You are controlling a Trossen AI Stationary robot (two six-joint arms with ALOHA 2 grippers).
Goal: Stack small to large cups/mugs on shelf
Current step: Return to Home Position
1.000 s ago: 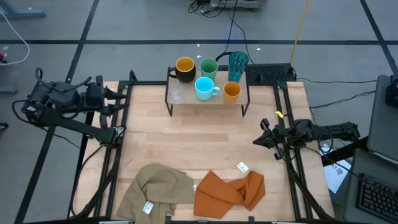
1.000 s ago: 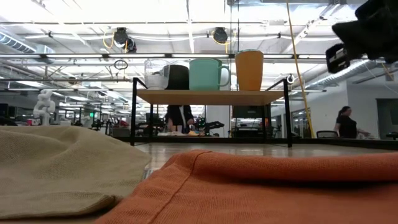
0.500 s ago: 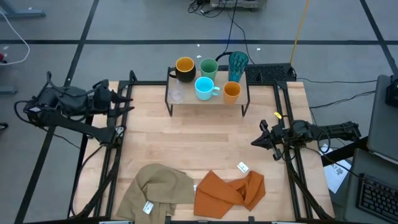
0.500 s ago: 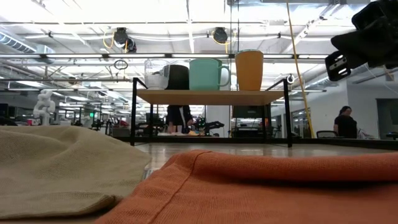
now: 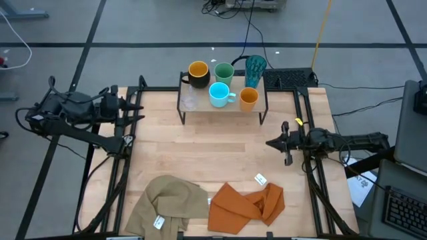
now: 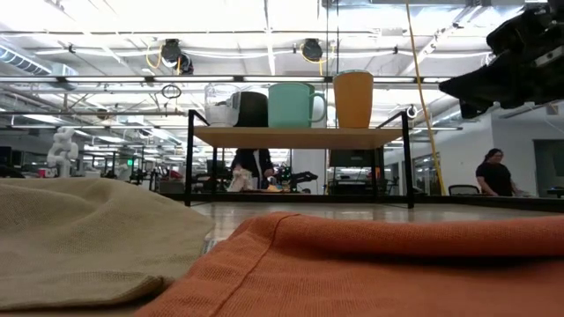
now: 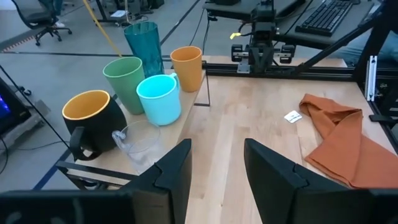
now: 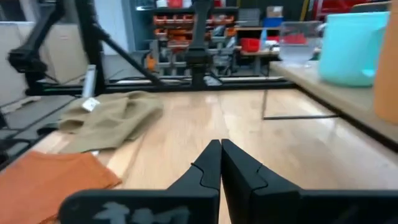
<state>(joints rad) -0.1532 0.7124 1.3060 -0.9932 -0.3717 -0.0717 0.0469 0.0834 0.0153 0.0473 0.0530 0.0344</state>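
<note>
1. Shelf (image 5: 204, 105): it is found at the far edge of the wooden tabletop (image 5: 213, 143), and all six vessels are seen standing upright on it in two rows.
2. Front row, read from left to right in the high view: a clear cup (image 5: 189, 100), a light blue mug (image 5: 219, 95) and an orange cup (image 5: 248, 98). The blue mug's handle is turned towards the orange cup.
3. Back row, in the same order: a black mug (image 5: 198, 73) with a yellow-orange inside, a green cup (image 5: 224, 71) and a teal tumbler (image 5: 255, 68) at the back right corner.
4. Left gripper (image 5: 135, 109): it is recorded at the left edge of the table, pointed across towards the shelf and well apart from it. Its fingers (image 7: 179, 167) are seen spread, with nothing between them.
5. Right gripper (image 5: 269, 143): it is recorded above the right side of the table, apart from the shelf. Its fingers (image 8: 210, 163) are pressed together and nothing is pinched.
6. Tan cloth (image 5: 170, 199) and orange cloth (image 5: 245, 203): both are noted lying crumpled side by side at the near edge of the table.
7. A person (image 6: 493, 173) is observed in the room beyond the table.
</note>
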